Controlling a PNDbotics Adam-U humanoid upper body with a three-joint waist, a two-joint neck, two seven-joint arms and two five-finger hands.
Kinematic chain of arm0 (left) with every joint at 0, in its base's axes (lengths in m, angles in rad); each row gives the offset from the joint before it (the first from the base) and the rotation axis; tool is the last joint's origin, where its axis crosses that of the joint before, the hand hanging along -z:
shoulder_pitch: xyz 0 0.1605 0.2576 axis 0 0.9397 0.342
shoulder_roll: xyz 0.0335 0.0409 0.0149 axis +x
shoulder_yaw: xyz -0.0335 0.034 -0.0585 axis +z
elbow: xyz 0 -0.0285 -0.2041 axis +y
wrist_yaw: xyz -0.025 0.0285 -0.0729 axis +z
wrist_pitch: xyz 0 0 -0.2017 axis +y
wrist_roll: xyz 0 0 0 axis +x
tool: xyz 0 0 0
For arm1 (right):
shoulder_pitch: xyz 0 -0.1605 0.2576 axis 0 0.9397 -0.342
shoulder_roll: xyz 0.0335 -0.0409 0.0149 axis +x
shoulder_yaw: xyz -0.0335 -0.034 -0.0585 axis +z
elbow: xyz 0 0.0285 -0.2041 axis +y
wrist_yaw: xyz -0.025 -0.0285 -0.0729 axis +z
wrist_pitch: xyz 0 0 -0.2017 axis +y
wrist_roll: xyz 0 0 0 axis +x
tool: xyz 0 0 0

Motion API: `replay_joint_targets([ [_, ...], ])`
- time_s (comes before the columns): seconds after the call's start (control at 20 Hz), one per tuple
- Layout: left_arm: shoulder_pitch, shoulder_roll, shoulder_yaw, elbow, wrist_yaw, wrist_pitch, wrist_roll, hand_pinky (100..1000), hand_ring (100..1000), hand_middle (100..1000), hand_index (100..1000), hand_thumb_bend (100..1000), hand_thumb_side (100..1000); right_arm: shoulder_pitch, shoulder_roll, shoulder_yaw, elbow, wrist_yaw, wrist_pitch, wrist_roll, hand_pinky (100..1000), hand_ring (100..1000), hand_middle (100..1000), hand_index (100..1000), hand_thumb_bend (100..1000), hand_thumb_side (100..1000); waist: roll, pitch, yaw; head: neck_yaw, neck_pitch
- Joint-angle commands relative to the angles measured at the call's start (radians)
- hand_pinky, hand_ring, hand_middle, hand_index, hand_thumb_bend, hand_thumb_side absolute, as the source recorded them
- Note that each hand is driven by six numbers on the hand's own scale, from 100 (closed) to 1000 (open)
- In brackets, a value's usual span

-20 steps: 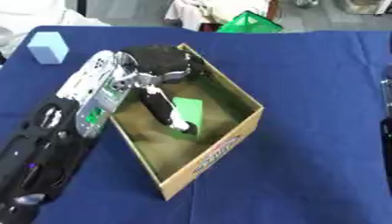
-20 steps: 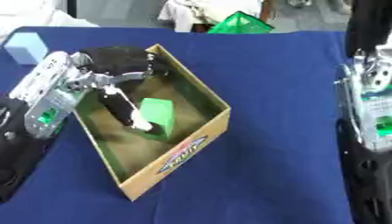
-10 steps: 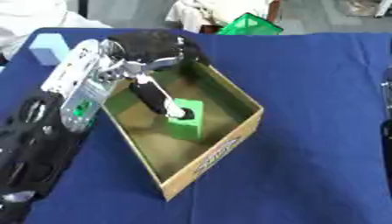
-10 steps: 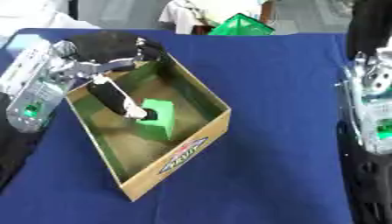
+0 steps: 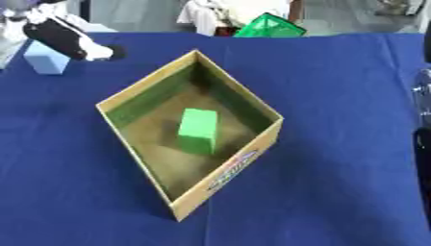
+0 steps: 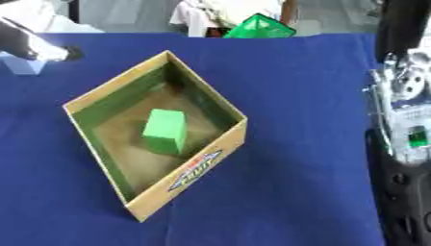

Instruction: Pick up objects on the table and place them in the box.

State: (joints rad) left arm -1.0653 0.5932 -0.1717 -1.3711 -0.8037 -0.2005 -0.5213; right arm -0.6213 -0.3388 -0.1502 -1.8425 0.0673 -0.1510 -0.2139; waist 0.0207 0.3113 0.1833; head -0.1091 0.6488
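Change: left hand (image 5: 71,41) is out of the box (image 5: 134,94) and now at the far left; the green block (image 5: 198,130) it held a second ago lies free inside.
Left hand: only a black and white finger shows, extended, holding nothing, just beside the light blue block (image 5: 46,58). Cannot tell how the other fingers stand.
Right hand: (image 6: 402,115) at the right edge, idle, apart from the box; silver and black parts show, finger pose cannot be told.
Box: open cardboard, set corner-on near the middle of the blue tablecloth (image 5: 336,86).
Green block: on the box floor, central, tilted, touching no wall.
Light blue block: on the cloth, far left, well apart from the box.
Far edge: green object (image 5: 271,26), shape unclear.
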Motion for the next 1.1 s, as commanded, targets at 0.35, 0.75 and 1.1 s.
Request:
replay_joint_targets([
  [0.35, -0.003, 0.144, 0.058, 0.155, -0.076, -0.038, 0.057, 799, 870, 804, 879, 626, 401, -0.046, -0.050, -0.016, -0.009, 0.017, -0.022, -0.016, 827, 847, 634, 855, 215, 1000, -0.012, -0.004, -0.011, -0.001, -0.018],
  [0.75, -0.030, 0.167, 0.088, 0.318, -0.160, -0.064, 0.045, 801, 876, 821, 888, 685, 374, -0.072, -0.049, -0.017, 0.019, 0.033, -0.026, -0.019, 828, 844, 630, 855, 225, 1000, -0.025, 0.010, -0.022, 0.039, -0.048],
  [1.1, -0.080, 0.142, 0.137, 0.462, -0.272, -0.098, 0.054, 813, 886, 836, 897, 684, 272, -0.087, -0.053, -0.017, 0.039, 0.038, -0.030, -0.018, 829, 841, 625, 854, 218, 1000, -0.031, 0.024, -0.041, 0.074, -0.084],
])
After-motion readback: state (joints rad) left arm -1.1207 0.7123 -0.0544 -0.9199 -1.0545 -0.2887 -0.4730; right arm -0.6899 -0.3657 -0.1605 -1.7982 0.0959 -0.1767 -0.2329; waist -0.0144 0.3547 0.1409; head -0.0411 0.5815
